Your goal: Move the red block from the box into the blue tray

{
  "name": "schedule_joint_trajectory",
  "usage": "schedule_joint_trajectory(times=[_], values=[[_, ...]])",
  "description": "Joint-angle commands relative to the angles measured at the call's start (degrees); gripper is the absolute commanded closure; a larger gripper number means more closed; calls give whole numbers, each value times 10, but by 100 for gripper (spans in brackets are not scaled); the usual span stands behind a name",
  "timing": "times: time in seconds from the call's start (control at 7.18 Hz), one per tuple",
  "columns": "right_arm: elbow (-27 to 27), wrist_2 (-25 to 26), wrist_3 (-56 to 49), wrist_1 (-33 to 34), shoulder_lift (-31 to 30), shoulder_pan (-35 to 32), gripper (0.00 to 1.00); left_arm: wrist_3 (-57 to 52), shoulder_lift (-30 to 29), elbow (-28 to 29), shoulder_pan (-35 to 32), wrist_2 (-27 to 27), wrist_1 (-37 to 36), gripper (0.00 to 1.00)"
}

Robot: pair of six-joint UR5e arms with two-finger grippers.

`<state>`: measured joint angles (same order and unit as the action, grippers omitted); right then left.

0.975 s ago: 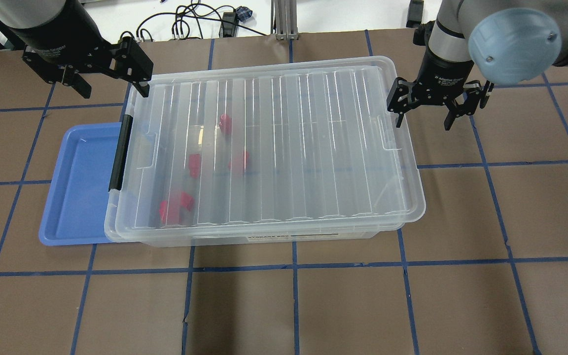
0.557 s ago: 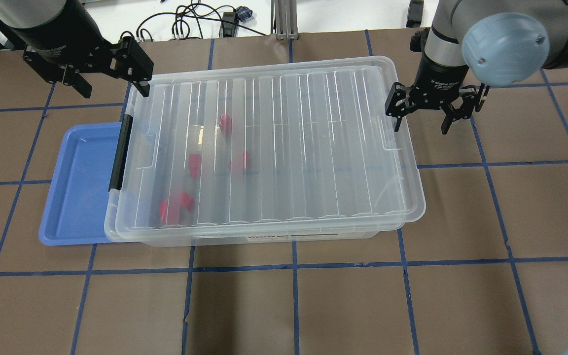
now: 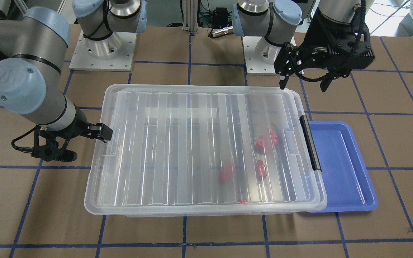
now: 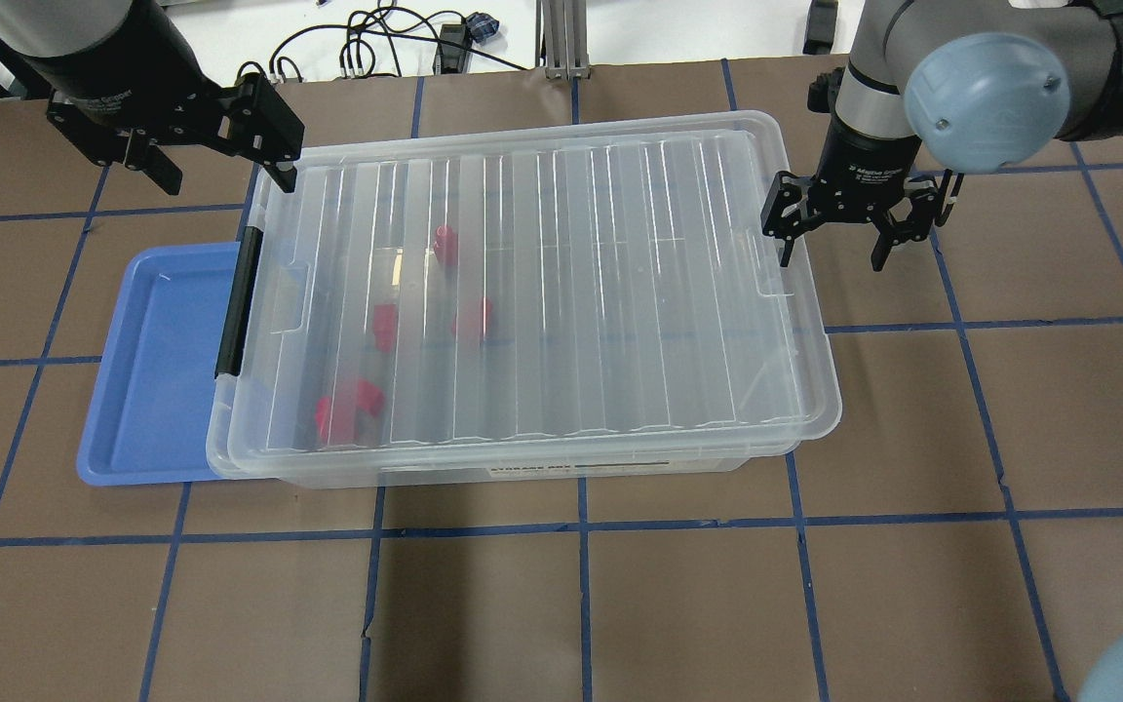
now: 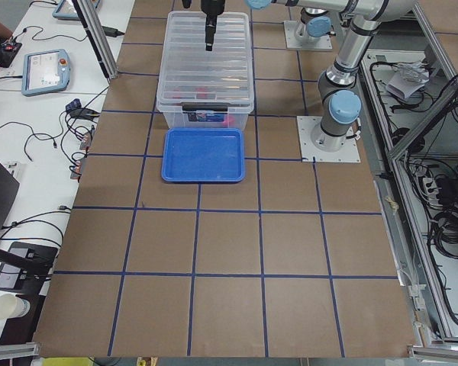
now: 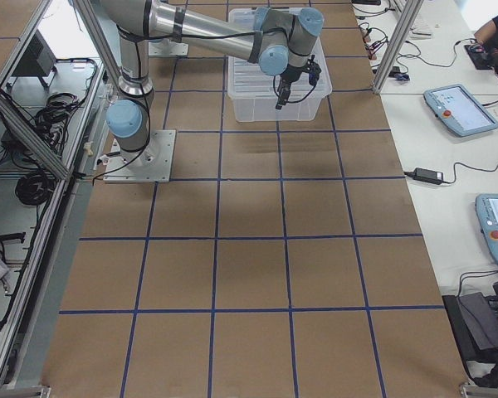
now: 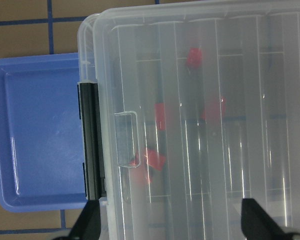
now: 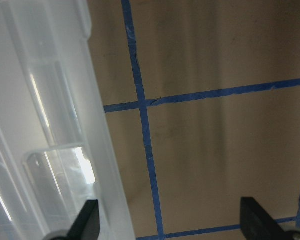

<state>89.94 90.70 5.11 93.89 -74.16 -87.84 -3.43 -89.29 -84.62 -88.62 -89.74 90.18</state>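
The box [image 4: 815, 390] is a clear bin with its ribbed lid on and a black latch [image 4: 235, 302] at its left end. Several red blocks [image 4: 445, 242] [image 3: 267, 139] [image 7: 160, 115] lie inside, under the lid. The blue tray [image 4: 157, 361] [image 3: 339, 161] [image 7: 40, 135] lies empty at the latch end, partly under the box's rim. My left gripper [image 4: 227, 180] [image 3: 302, 86] is open and empty, above the box's far left corner. My right gripper [image 4: 832, 258] [image 3: 84, 145] is open and empty, one finger at the box's right end rim [image 8: 105, 165].
Cables [image 4: 376, 39] lie beyond the table's far edge. The arm bases [image 3: 102, 46] stand on the robot's side. The brown table top with blue tape lines [image 4: 581, 585] extends in front of the box. Side tables hold tablets [image 5: 49, 70].
My right gripper has moved slightly down and closer to the box's right end. The left gripper, box, tray and blocks have not moved.
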Motion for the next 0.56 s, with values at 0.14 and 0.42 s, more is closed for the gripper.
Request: schedule_joint_trajectory(times=[0.14, 0.42], values=[[-3, 1, -3, 27, 3, 20, 0, 0, 0, 0, 0, 0, 0, 0], [-3, 2, -4, 27, 3, 40, 0, 0, -3, 2, -1, 3, -1, 0]])
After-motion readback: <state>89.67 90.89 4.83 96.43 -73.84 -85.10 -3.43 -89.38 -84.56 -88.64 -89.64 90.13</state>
